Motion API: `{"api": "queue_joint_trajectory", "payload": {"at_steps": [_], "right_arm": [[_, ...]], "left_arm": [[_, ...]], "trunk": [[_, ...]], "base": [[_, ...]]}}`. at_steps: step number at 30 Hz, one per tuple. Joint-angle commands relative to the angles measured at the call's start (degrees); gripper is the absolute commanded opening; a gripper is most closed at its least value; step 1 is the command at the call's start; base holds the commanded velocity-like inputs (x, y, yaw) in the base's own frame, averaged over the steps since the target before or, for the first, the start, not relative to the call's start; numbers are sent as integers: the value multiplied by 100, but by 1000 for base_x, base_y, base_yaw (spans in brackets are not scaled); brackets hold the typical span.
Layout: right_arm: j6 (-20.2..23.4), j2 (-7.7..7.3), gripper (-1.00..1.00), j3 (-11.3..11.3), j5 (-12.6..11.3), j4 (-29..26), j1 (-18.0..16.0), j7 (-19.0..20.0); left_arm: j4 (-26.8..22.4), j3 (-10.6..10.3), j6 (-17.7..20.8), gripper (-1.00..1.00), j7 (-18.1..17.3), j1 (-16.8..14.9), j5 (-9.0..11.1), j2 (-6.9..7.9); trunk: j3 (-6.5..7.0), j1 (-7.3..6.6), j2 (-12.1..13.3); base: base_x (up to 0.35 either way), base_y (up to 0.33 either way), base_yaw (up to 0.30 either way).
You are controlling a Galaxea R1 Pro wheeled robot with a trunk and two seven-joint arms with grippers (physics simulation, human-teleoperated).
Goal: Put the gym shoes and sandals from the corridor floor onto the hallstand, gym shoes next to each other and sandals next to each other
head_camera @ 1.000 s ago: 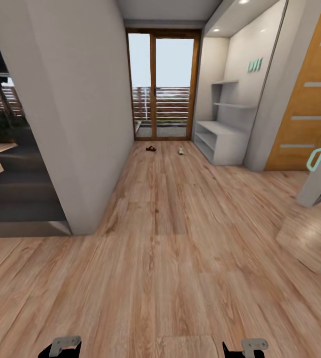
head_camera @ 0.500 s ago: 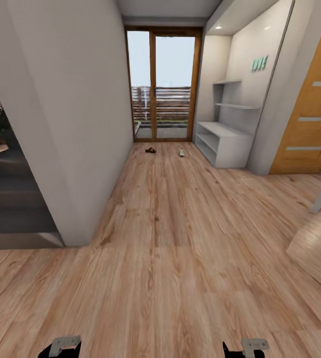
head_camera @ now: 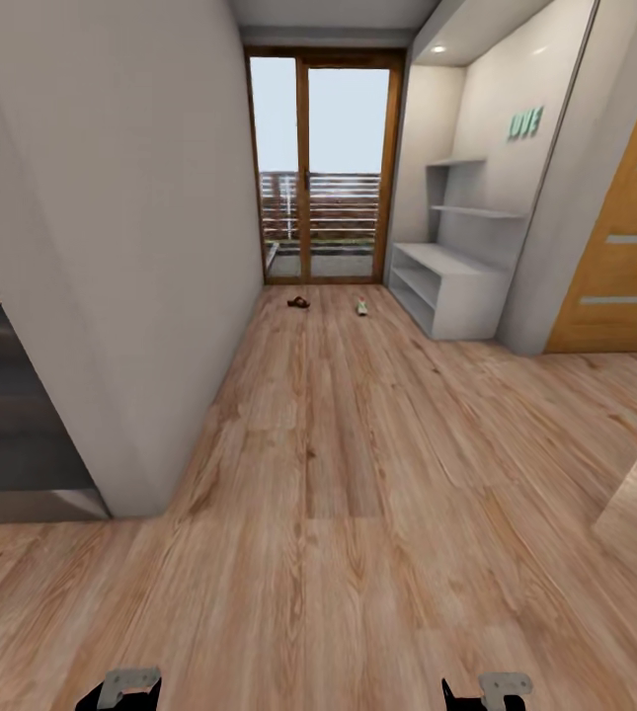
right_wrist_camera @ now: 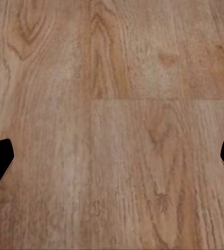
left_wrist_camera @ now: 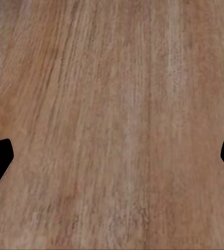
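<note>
Brown sandal (head_camera: 298, 302), far, indistinct.

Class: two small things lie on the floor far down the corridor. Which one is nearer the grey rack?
The pale shoe, on the side of the rack. The dark sandal lies farther from it, toward the white wall.

bright, even | daylight via glass door (head_camera: 323, 168) | soft render | edges warped
</note>
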Motion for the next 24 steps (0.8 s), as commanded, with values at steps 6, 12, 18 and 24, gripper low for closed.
{"api": "queue_joint_trajectory", "payload": {"at_steps": [6, 12, 18, 24], "right_arm": [[-18, -1, 100, 1, 2, 4, -3, -1], [-18, -1, 100, 3, 2, 9, -3, 10], [-18, -2, 100, 3, 2, 12, -3, 15], [-18, -2, 100, 3, 2, 13, -3, 21]], "left_arm": [[5, 14, -18, 100, -9, -3, 4, -1], [5, 14, -18, 100, -8, -3, -2, -1], [5, 14, -18, 100, -8, -3, -2, -1], [5, 15, -18, 100, -8, -3, -2, -1]], "trunk": [[-5, 2, -2], [-5, 2, -2], [-5, 2, -2], [-5, 2, -2]], "base": [[339, 0, 0], [339, 0, 0], [339, 0, 0], [339, 0, 0]]}}
